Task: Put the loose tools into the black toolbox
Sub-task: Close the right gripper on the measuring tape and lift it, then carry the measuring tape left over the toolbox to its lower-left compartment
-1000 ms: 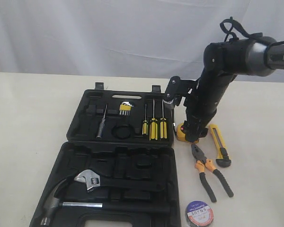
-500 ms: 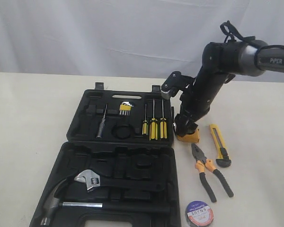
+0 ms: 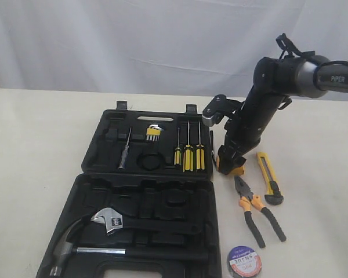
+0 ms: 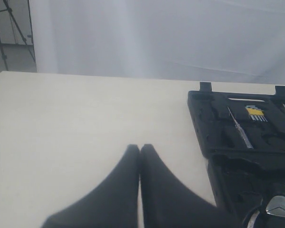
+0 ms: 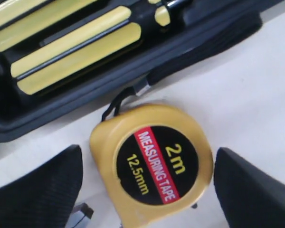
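the tape measure [image 5: 152,164] lies flat on the table [image 3: 40,133], just beside the right edge of the toolbox's [image 3: 104,124] far half, its black face reading "2m", "12.5mm" and, on a red band, "measuring tape". the right gripper [image 3: 231,155] points down over it, released, one finger on each side of the yellow case with a gap showing at both, so nothing is grasped. the right arm [image 3: 290,72], marked "piper", comes in from the right, bends and drops steeply to the tape measure. the knife [image 3: 268,176] lies just right of the tape measure, the pliers [image 3: 256,208] nearer the camera, and the tape roll [image 3: 244,262] nearest, its label's red writing too small to read. the screwdrivers [image 3: 188,155] sit in slots beside the tape measure. the left gripper [image 4: 139,152] hangs over bare table away from the toolbox, clenched, fingers touching.
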You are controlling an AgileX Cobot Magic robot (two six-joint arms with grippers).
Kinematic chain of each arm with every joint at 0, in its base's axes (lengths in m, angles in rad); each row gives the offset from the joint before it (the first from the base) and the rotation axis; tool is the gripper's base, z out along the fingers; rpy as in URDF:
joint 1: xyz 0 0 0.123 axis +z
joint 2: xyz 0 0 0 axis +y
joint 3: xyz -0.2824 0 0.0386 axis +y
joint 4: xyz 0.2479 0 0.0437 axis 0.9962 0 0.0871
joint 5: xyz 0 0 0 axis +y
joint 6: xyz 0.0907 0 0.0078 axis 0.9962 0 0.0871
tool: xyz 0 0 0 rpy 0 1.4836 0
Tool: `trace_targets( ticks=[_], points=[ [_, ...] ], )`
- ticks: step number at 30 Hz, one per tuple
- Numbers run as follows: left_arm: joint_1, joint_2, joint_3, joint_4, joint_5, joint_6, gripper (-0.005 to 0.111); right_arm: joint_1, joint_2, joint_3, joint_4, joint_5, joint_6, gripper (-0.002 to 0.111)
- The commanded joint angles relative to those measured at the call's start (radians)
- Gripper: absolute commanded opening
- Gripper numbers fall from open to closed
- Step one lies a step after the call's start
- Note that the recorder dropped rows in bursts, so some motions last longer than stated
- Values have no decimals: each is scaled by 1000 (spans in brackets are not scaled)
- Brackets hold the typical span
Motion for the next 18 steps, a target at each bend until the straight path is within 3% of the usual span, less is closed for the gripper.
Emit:
trace_targets(
  ticks=[1,14,18],
  points=[
    [-2,-3,2,-2,-1,0,0,-7,7,-4,7,8,-13,72],
    [-2,-3,2,-2,-1,0,0,-7,47,-4,-13,0,-21,72],
    [-2,-3,2,-2,-1,0,0,-7,49,-4,-13,2,-21,61]
  ],
)
